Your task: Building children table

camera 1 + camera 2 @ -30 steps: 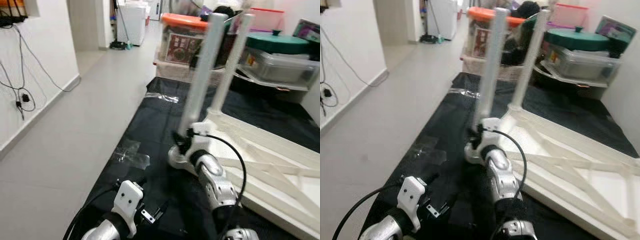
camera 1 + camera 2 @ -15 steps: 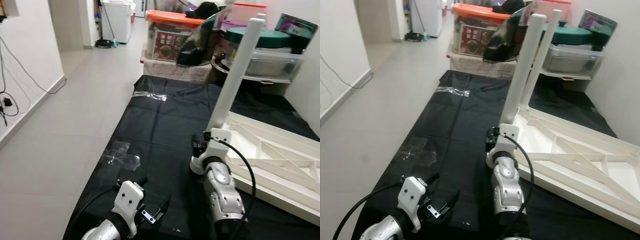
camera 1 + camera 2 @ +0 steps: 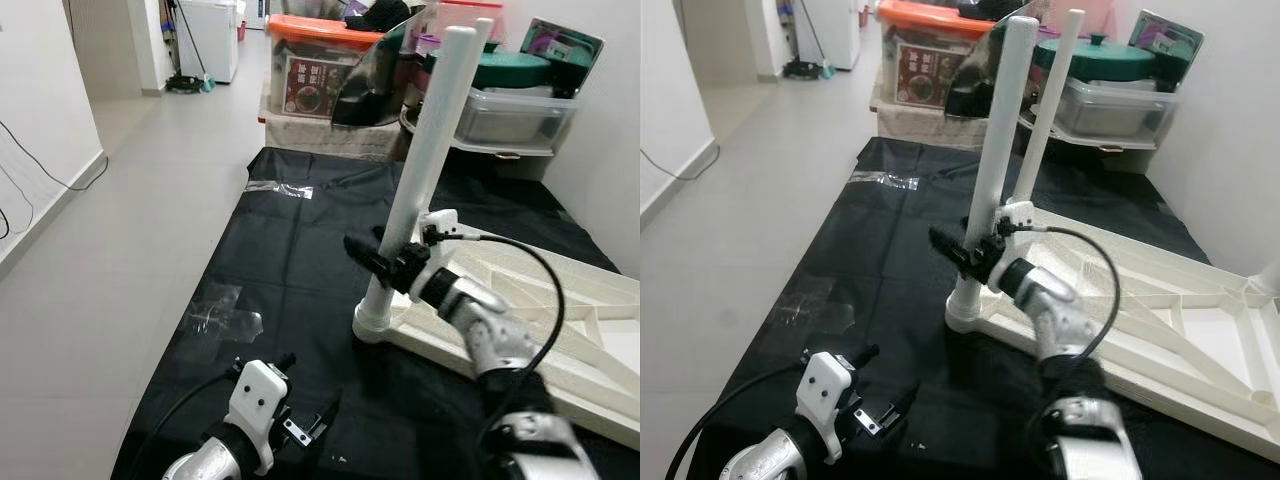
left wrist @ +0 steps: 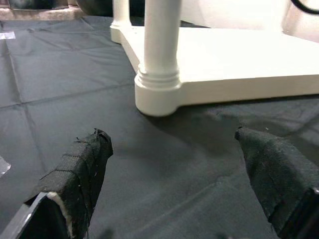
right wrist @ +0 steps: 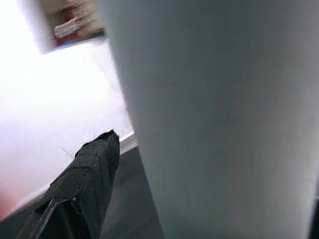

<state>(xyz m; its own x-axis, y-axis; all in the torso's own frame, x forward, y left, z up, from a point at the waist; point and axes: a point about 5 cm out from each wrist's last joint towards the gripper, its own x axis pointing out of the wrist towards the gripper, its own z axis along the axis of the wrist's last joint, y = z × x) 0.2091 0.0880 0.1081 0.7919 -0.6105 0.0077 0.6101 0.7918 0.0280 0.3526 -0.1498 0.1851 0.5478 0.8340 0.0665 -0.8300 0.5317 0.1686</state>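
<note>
Right gripper (image 3: 385, 262) jaws open around the stiff, smooth, likely slippery table leg (image 3: 420, 170) low down; left gripper (image 4: 174, 164) jaws wide.

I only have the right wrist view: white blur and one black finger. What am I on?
Observer: The near table leg, upright in a corner of the upturned table top. The right end effector is at its lower part, above the base collar.
Operator: Other legs fitted?
Observer: One more: a second leg stands at the far corner.
Operator: Left arm?
Observer: The left end effector is open, low over the black sheet, facing the near leg's base and apart from it.
</note>
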